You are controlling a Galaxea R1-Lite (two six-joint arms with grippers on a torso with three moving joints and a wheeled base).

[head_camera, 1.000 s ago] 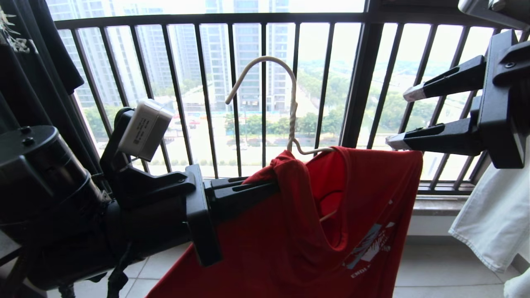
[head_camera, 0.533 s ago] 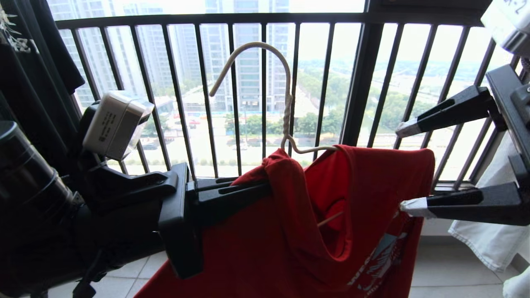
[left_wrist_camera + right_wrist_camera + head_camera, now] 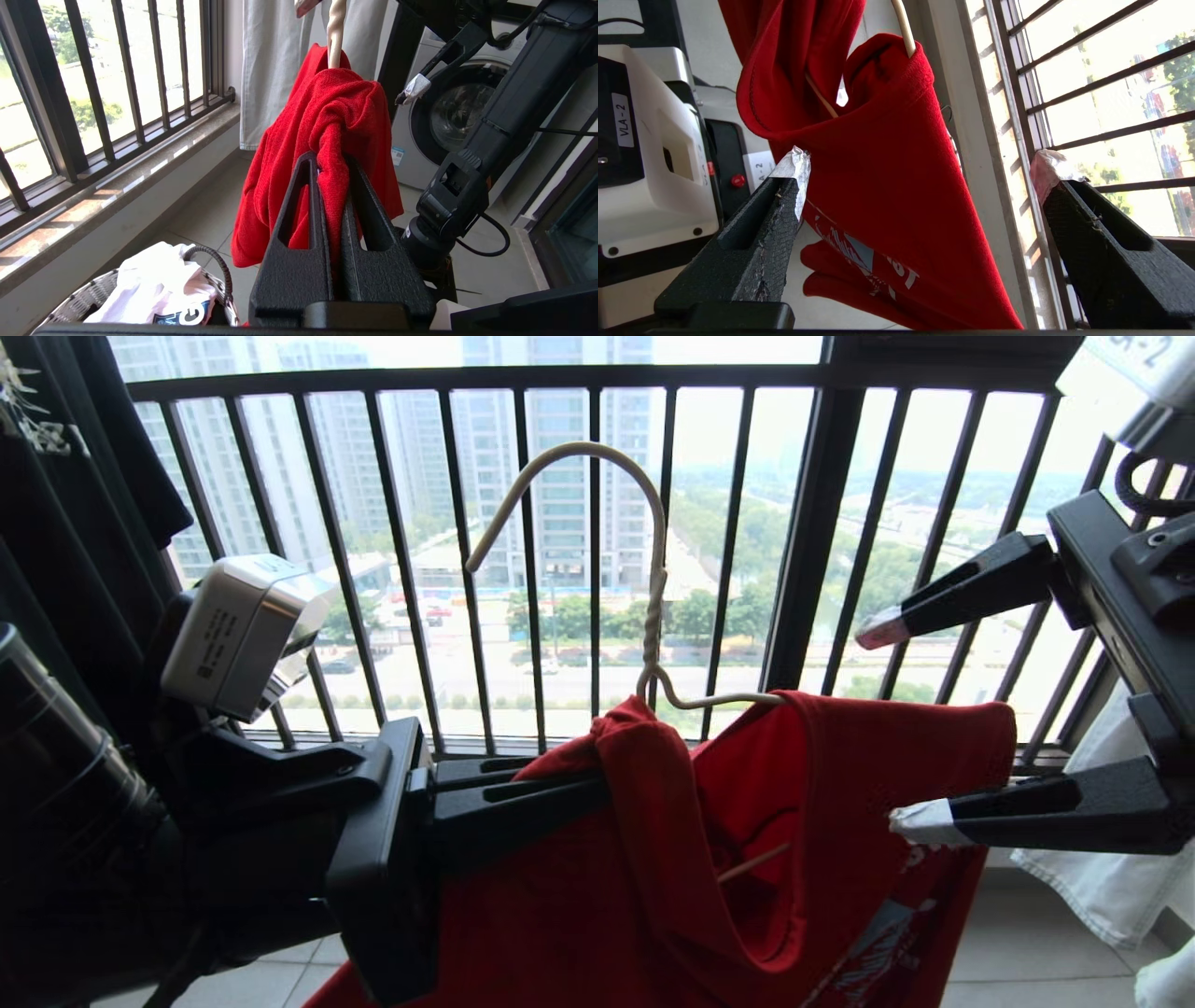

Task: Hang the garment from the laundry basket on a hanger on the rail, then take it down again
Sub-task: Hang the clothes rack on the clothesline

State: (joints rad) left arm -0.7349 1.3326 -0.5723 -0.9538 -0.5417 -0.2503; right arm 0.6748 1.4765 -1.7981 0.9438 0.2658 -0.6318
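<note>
The red T-shirt [image 3: 822, 821], soft, light and likely to slide, hangs on the wire hanger [image 3: 644, 588] at centre, bunched shoulder pinched in the closed left gripper [image 3: 560, 784] at nine o'clock; the right gripper [image 3: 887, 728], wide open and empty at three o'clock, should probably take the far shoulder.

A white sticker [image 3: 622, 120] on the front of the white robot body [image 3: 654, 140], beside the red T-shirt [image 3: 896, 186], reads "VLA-2", set sideways. A second small label [image 3: 762, 171] lower on the same body, nearer the shirt, ends in "A-2"; its start is hidden. The shirt's white and light-blue chest print [image 3: 859, 261] is too creased to read. The white camera box [image 3: 233, 635] bears printed lines too small to make out.
</note>
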